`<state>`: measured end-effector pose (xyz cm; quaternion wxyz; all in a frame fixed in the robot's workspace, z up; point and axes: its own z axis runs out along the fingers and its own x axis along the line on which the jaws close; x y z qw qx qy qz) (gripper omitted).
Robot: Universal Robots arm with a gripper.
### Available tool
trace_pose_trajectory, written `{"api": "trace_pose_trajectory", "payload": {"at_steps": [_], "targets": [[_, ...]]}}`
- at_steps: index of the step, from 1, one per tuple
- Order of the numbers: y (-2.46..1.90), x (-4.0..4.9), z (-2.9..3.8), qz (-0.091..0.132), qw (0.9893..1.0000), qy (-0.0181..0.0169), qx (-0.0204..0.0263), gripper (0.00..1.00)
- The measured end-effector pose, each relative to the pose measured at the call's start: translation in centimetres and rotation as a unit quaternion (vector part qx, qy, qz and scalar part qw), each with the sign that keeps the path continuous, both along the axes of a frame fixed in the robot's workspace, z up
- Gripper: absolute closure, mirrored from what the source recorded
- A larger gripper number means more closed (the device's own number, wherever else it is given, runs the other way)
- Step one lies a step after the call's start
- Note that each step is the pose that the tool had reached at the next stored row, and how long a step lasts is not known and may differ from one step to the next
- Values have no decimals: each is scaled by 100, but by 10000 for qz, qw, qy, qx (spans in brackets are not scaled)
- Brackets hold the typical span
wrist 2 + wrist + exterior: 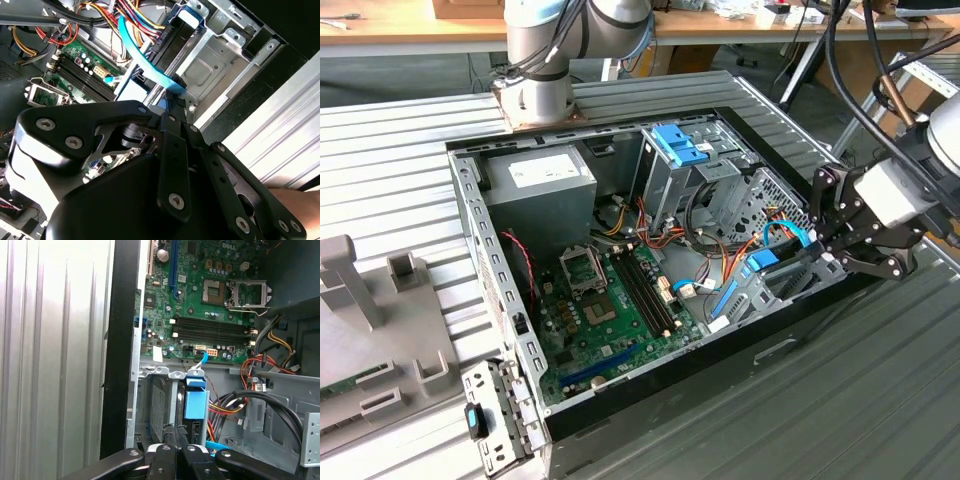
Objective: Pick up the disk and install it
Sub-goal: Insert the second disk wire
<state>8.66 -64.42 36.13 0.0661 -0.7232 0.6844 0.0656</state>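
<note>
- In the exterior view, the black multi-link gripper (817,252) is reaching into the open grey metal computer case (480,230) at the edge on the exterior view's right, beside the ribbed grey metal counter (400,160). Its fingers are lying close together beside the flat grey-metal disk with blue plastic rails (763,262), which is sitting low in the drive bay by that wall. The green motherboard (610,300), the large grey power-supply box (540,180) and the blue latch on the tall metal cage (682,148) are lying well apart from it.
- In the second wrist view, the gripper (172,112) is pressing down at the bay's mouth, touching a light blue flat cable (145,62).
- In the first wrist view, the gripper (176,440) is shut beside the disk (196,402) on edge, standing between the bay's metal walls.
- By my judgement, pickup is done and the disk is sitting partly in its bay; whether it is fully seated, I cannot tell.
</note>
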Motion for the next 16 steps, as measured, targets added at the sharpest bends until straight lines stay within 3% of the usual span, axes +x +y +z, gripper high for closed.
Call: {"api": "trace_pose_trajectory", "payload": {"at_steps": [1,2,3,5,6,9,13,14,16], "targets": [[37,-21,0,8,9995,0,-308,89],[60,-26,0,27,9991,-1,-418,89],[117,-29,0,63,9991,-3,-421,89],[175,-34,0,91,9991,-4,-421,89],[266,-46,0,137,9986,-5,-502,89],[371,-46,1,335,9982,-15,-507,89],[352,-49,0,339,9981,-15,-507,89],[333,-49,1,339,9981,-15,-508,89],[244,-66,-3,353,9981,-16,-507,89]]}}
